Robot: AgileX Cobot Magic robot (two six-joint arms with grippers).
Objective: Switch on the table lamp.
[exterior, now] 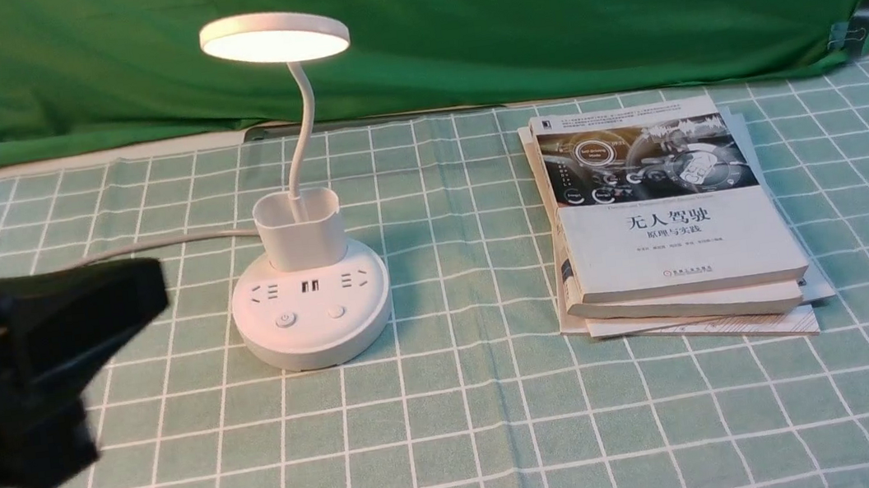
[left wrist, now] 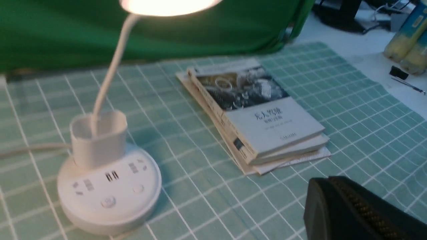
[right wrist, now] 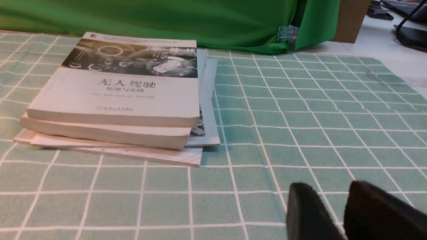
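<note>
My task looks finished to me: the table lamp (exterior: 316, 325) is lit, its underside glowing warm white. Nothing remains on the lamp itself; all I would judge left is drawing my left arm back to rest, clear of the neck and cord.

Taking the middle of the front view as the clock's centre, the lamp stands at about ten o'clock on the checked cloth (exterior: 459, 440). The stack of books (exterior: 674, 239) sits at about three o'clock, well apart from it. My left gripper (left wrist: 328, 200) is in the air at about nine o'clock, off the lamp, its fingers closed together with nothing between them. My right gripper (right wrist: 338, 203) has its fingers a little apart, holding nothing.

The lamp is white and upright. Its flat round head (exterior: 275, 38) tops a thin, gently curved neck (exterior: 305, 135) rising from a cup (exterior: 304, 243) at the back of the round base (exterior: 315, 354). Sockets and two small buttons mark the top of the base, and a pale cord (exterior: 153, 244) runs off toward nine o'clock.
</note>
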